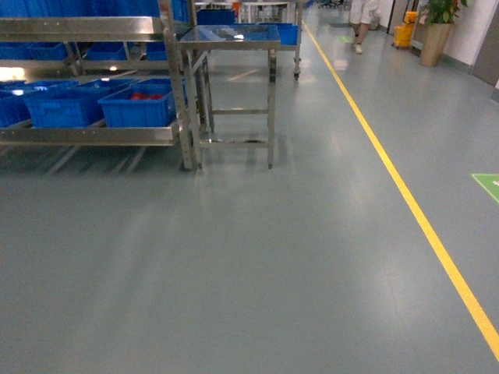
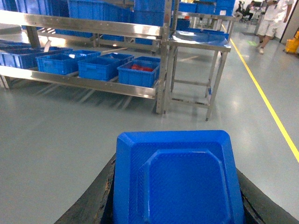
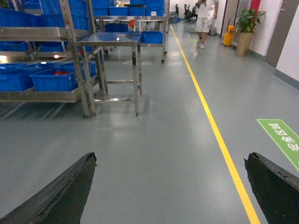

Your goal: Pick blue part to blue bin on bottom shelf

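The blue part (image 2: pixel 177 179), a dark-blue boxy block, fills the bottom of the left wrist view, with my left gripper (image 2: pixel 175 186) shut on it and a black finger (image 2: pixel 96 200) on each side. My right gripper (image 3: pixel 170 158) hangs open over bare floor, holding nothing. Neither gripper shows in the head view. The bottom shelf (image 1: pixel 86 134) (image 2: pixel 93 84) (image 3: pixel 42 95) lies ahead to the left and carries a row of blue crates. An open blue bin (image 1: pixel 62 107) (image 2: pixel 100 67) stands beside the end crate (image 1: pixel 139 105) (image 2: pixel 138 72), which holds red things.
A steel table (image 1: pixel 234 35) (image 2: pixel 201 39) stands just right of the rack's corner post (image 1: pixel 183 117). A yellow floor line (image 1: pixel 405 195) runs down the aisle on the right. A person (image 1: pixel 360 23) walks far off, near a potted plant (image 1: pixel 437 31).
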Motion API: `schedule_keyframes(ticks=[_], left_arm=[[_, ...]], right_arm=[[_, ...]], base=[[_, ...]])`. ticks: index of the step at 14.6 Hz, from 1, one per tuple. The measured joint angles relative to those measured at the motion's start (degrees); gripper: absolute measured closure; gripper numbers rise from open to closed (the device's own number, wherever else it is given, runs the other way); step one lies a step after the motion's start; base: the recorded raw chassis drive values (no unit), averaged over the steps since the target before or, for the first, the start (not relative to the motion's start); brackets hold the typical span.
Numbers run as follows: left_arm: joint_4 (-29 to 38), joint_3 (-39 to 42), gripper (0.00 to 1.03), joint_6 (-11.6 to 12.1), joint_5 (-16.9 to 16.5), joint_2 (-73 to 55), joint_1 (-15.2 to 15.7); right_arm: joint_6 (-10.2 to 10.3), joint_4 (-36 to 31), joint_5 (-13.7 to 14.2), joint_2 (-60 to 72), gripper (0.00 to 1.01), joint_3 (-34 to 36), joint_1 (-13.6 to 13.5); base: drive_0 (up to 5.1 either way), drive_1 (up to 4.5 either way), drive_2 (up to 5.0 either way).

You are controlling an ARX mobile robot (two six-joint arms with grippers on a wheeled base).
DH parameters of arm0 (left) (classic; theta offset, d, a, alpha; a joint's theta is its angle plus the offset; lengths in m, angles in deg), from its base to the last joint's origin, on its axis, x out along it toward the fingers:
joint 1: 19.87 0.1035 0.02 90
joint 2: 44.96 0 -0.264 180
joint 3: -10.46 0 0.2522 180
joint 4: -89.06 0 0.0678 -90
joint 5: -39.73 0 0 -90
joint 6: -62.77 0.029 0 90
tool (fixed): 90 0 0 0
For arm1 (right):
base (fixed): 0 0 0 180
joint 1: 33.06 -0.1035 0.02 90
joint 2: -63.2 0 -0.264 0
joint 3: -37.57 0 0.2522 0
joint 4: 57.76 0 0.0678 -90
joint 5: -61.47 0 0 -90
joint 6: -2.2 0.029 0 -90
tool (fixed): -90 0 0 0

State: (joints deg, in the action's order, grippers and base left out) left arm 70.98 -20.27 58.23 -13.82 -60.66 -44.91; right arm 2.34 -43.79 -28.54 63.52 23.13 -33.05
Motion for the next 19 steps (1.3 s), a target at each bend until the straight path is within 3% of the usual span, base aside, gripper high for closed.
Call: schedule_keyframes(ticks=[19], left_arm=[[0.04,0.0,0.6,0.02,0.0,0.04,-0.04]], right_arm=[[0.0,0.07,0.02,0.0,0.03,0.0,0.0]], base=[[-0.1,4.17,-4.3]])
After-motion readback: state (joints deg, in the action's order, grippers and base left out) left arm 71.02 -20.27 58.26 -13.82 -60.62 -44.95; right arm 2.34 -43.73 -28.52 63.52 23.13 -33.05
